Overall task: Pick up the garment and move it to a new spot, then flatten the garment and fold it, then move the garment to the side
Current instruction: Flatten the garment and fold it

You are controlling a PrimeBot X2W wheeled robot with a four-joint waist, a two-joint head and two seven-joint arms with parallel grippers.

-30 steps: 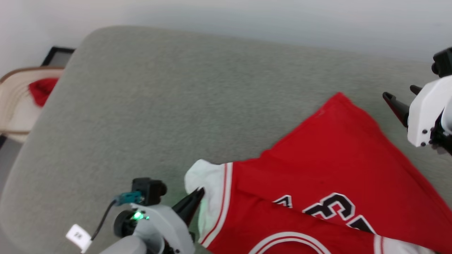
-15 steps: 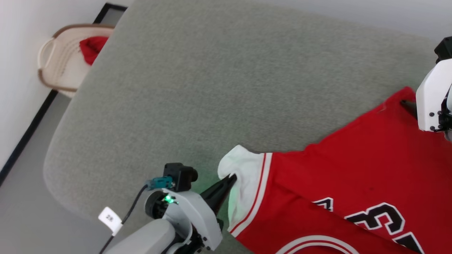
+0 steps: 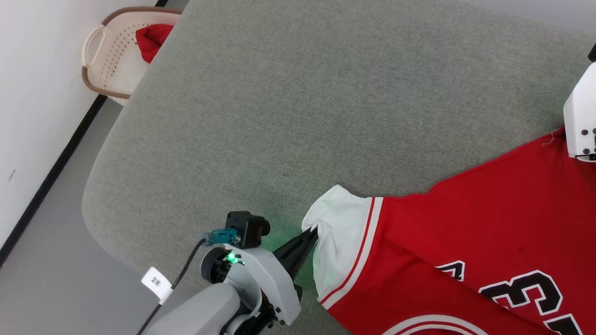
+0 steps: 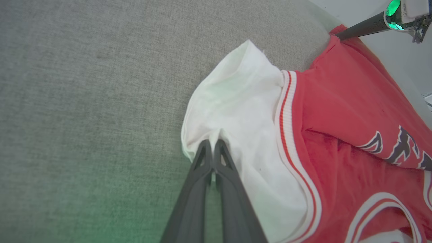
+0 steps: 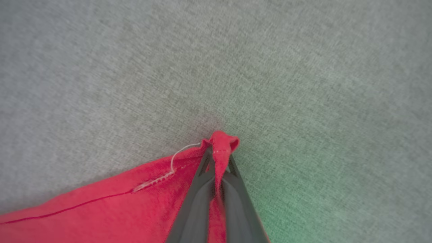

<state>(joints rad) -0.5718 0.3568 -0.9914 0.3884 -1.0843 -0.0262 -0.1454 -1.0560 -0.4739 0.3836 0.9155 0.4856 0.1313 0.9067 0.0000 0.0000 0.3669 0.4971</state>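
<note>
Grey upholstered cushion [image 3: 279, 116] carries the red jersey [image 3: 470, 223]. Left gripper [image 4: 213, 142] pinches its white sleeve [image 4: 236, 111]; right gripper [image 5: 219, 155] pinches a hem corner [image 5: 222, 139]. Flattening seems in hand; next, draw both apart.

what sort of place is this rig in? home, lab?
Probably an indoor laundry-folding setup; home or lab, can't tell. Grey fabric-covered surface with rounded corners, red jersey lying on it, white perforated basket beside it by a plain white wall.
</note>
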